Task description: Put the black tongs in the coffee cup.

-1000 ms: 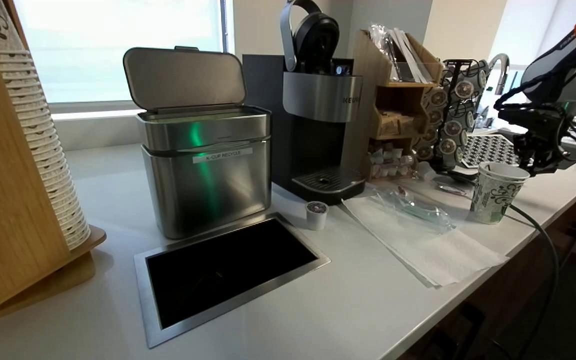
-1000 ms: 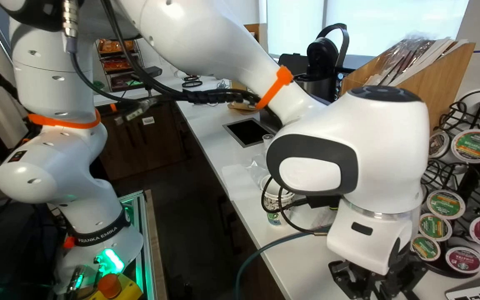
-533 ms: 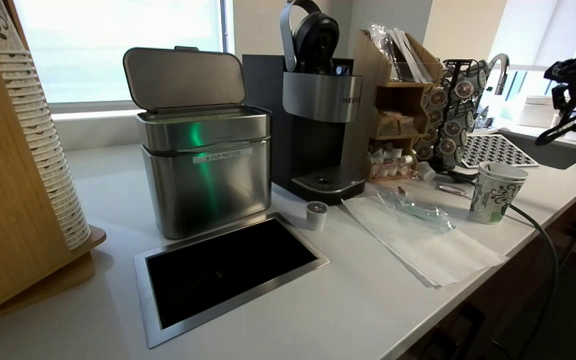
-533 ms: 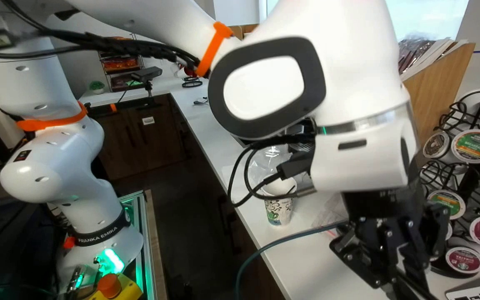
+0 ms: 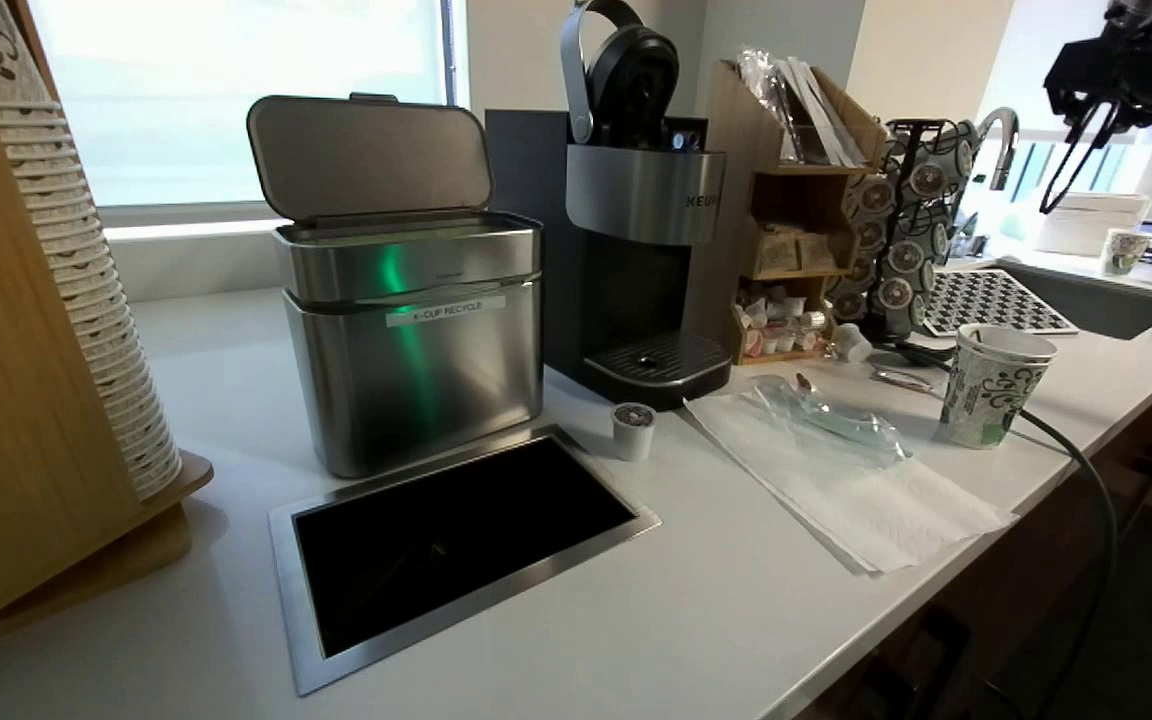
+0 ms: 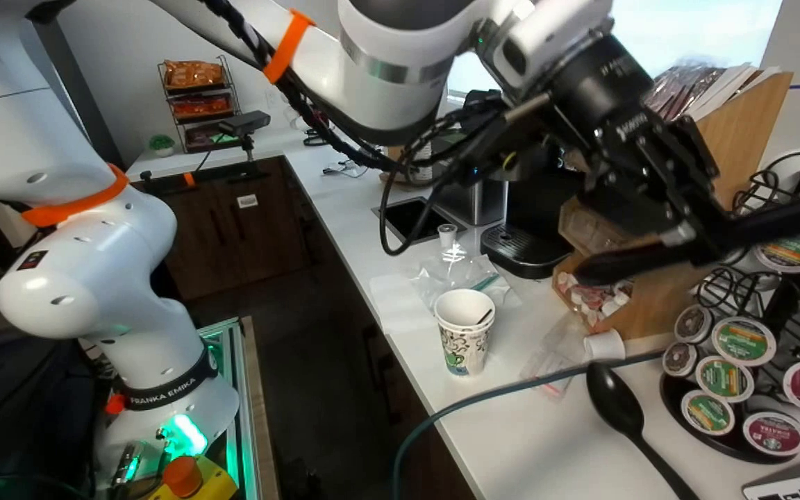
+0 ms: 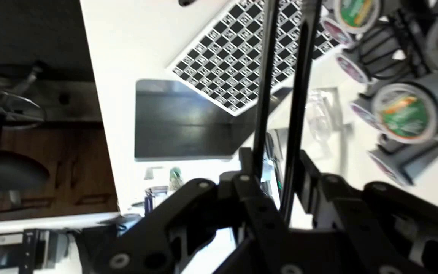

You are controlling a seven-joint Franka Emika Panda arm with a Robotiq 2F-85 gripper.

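In an exterior view, the arm (image 6: pixel 389 94) stretches across the frame's top, wrist (image 6: pixel 546 42) slanting down rightward, gripper (image 6: pixel 702 239) clamped on the black tongs (image 6: pixel 622 262) at right.

Bright white light fills the window (image 5: pixel 156 90) beside a beige wall (image 5: pixel 526 60), behind the white counter (image 5: pixel 736 600). Dark wooden cabinets (image 6: pixel 268 243) meet a dark floor (image 6: pixel 323 333); in the wrist view, dimly, what may be a stool (image 7: pixel 10 171) stands near cabinet fronts (image 7: pixel 89 175)
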